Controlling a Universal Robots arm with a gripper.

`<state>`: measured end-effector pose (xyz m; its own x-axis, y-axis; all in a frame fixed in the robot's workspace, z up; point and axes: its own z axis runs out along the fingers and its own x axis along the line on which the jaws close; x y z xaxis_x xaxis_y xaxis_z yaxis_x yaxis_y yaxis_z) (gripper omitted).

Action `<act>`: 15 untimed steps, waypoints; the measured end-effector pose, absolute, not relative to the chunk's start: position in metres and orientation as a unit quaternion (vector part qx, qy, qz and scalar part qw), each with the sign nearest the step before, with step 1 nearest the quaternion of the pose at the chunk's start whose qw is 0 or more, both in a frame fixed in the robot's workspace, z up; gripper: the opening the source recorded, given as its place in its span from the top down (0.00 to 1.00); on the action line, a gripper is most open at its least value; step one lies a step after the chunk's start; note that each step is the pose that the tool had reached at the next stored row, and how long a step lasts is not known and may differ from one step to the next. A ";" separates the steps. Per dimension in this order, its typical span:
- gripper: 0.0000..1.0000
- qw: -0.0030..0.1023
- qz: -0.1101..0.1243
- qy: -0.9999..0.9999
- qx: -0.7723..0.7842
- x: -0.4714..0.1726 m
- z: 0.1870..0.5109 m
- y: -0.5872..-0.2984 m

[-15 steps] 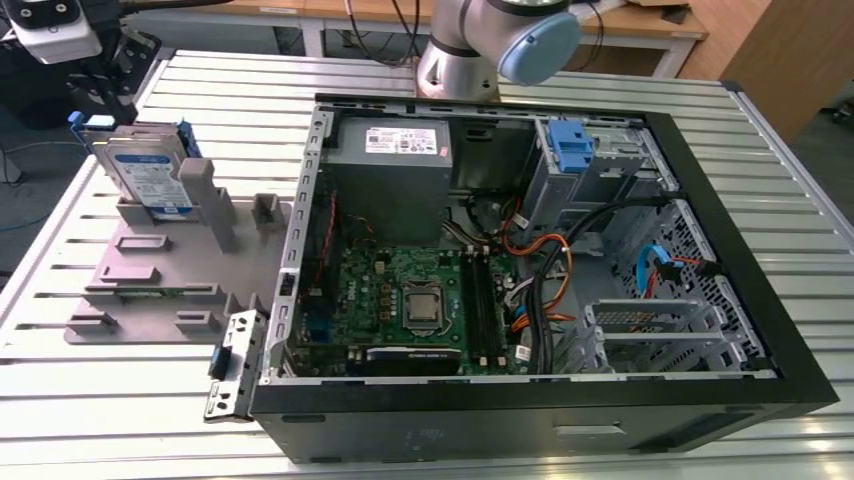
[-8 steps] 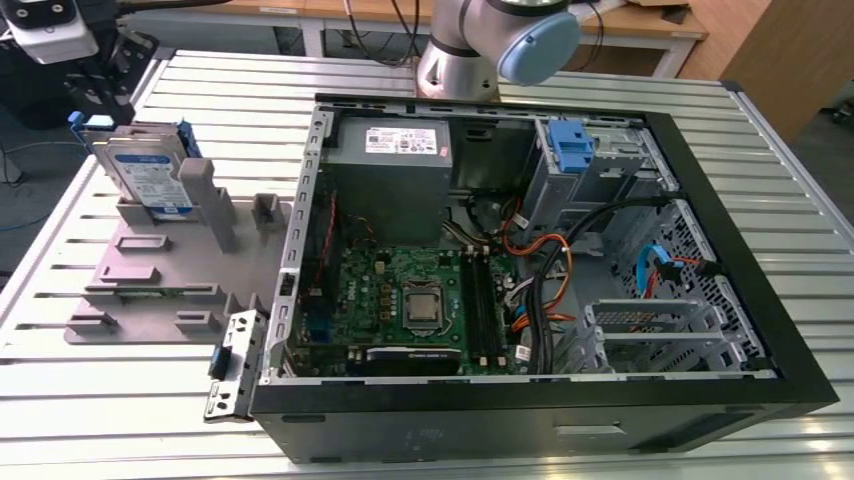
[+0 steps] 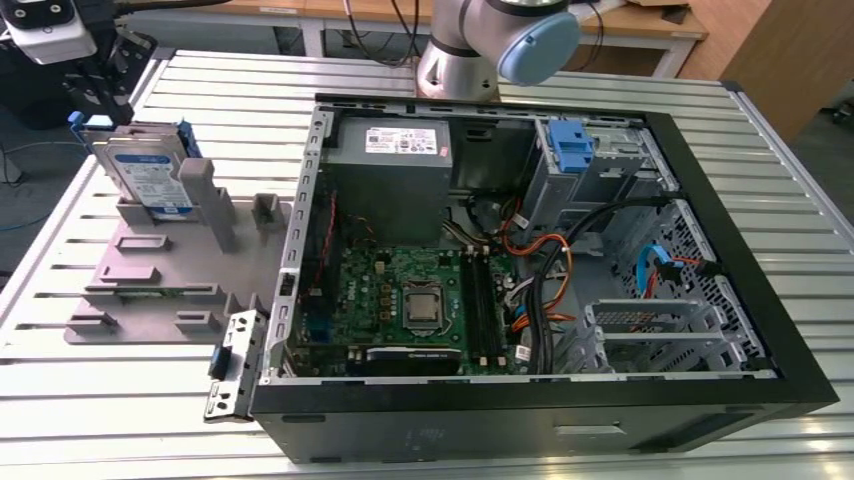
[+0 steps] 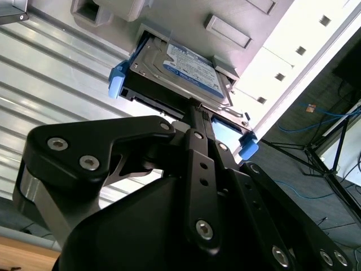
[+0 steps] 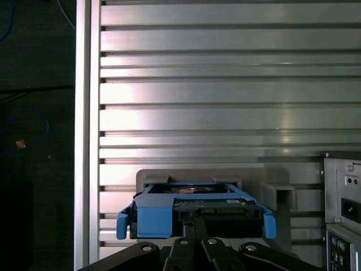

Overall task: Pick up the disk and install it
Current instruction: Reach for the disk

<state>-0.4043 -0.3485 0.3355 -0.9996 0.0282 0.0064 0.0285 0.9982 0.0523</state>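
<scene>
Ribbed metal table (image 3: 134, 420) under everything. We've got the disk (image 3: 144, 170) standing on edge in a grey holder (image 3: 160, 255), upper left of the exterior view, with the open PC case (image 3: 747, 390) to that view's right. Claw (image 3: 104, 108) sits right at its top edge; it's shut, but honestly we can't tell if anything's clamped in it.
</scene>
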 end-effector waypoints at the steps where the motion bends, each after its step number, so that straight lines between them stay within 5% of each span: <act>1: 0.89 0.003 -0.026 -1.000 -0.014 -0.404 0.336 -0.348; 15: 0.89 0.003 -0.026 -1.000 -0.014 -0.404 0.336 -0.348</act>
